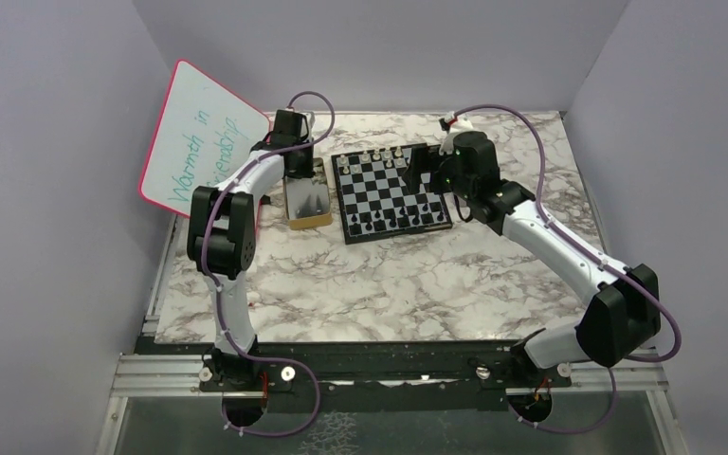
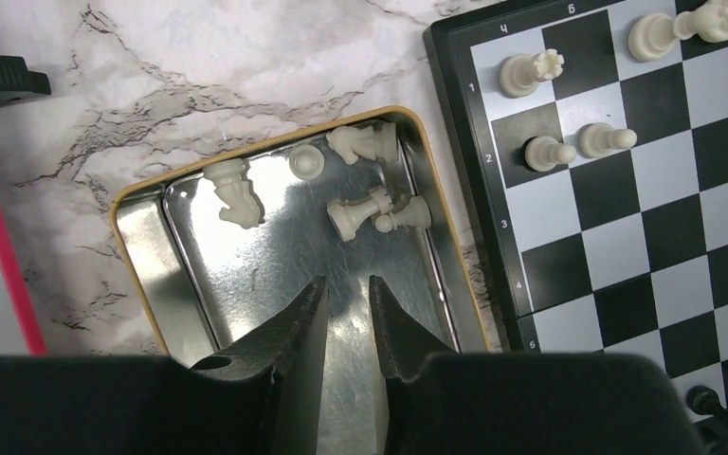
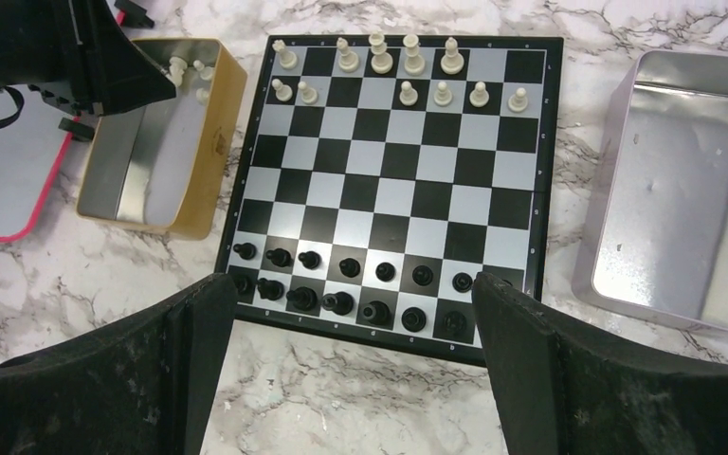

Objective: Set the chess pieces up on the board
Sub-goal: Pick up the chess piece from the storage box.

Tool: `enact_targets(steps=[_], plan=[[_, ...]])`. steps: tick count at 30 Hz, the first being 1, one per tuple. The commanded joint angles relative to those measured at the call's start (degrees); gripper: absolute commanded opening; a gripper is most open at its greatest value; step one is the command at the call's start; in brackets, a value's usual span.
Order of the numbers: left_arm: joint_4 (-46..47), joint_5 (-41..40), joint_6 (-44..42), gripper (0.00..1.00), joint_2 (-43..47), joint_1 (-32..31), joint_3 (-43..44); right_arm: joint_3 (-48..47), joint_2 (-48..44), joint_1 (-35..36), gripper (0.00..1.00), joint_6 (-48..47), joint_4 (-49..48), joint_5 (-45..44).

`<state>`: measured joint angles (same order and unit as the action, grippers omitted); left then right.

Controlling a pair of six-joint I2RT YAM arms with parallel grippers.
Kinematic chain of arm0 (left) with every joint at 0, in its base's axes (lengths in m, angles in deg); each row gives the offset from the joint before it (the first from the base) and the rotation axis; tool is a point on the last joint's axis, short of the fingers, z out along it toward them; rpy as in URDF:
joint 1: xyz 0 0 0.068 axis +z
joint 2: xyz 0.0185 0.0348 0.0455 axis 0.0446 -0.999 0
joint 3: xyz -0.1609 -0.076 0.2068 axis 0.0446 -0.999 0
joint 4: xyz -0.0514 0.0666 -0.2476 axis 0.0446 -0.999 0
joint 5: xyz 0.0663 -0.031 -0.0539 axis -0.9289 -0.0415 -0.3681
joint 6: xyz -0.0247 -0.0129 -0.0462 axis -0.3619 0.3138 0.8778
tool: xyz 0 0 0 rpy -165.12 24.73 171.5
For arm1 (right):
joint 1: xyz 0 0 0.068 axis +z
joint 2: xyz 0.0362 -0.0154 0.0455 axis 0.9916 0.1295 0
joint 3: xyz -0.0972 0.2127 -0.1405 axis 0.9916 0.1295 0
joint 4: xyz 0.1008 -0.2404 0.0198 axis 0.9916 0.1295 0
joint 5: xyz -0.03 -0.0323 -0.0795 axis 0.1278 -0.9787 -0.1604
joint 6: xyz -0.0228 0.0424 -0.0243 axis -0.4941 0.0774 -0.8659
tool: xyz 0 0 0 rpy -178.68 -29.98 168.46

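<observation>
Pale chess pieces (image 2: 379,210) are lying toppled at the far end of the tin (image 2: 147,256), straight ahead of my left end effector (image 2: 347,282), whose fingers are standing a narrow gap apart, gripping nothing. The nearest two are lying crosswise, along my closing line, so I am judging a wrist turn necessary. My right end effector (image 3: 349,284) is hanging wide apart over the board (image 3: 393,190), farther from the tin.

The whiteboard (image 1: 199,142) reads "Warmth in friendship"; the board (image 2: 455,123) rim shows 1 to 5.
</observation>
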<state>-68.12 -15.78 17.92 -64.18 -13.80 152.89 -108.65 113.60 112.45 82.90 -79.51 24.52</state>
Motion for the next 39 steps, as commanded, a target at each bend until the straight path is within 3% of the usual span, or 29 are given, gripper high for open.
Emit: enact_targets(steps=[1,39], plan=[[1.66,-2.24,4.01,0.23,-2.45,0.22,2.38,-0.43,-2.49,-0.18,1.0,-0.66,-1.39,1.17],[12.18,-8.64,10.82,0.27,-4.46,-1.82,-3.15,0.16,-2.03,-0.18,1.0,-1.5,-2.4,3.85]])
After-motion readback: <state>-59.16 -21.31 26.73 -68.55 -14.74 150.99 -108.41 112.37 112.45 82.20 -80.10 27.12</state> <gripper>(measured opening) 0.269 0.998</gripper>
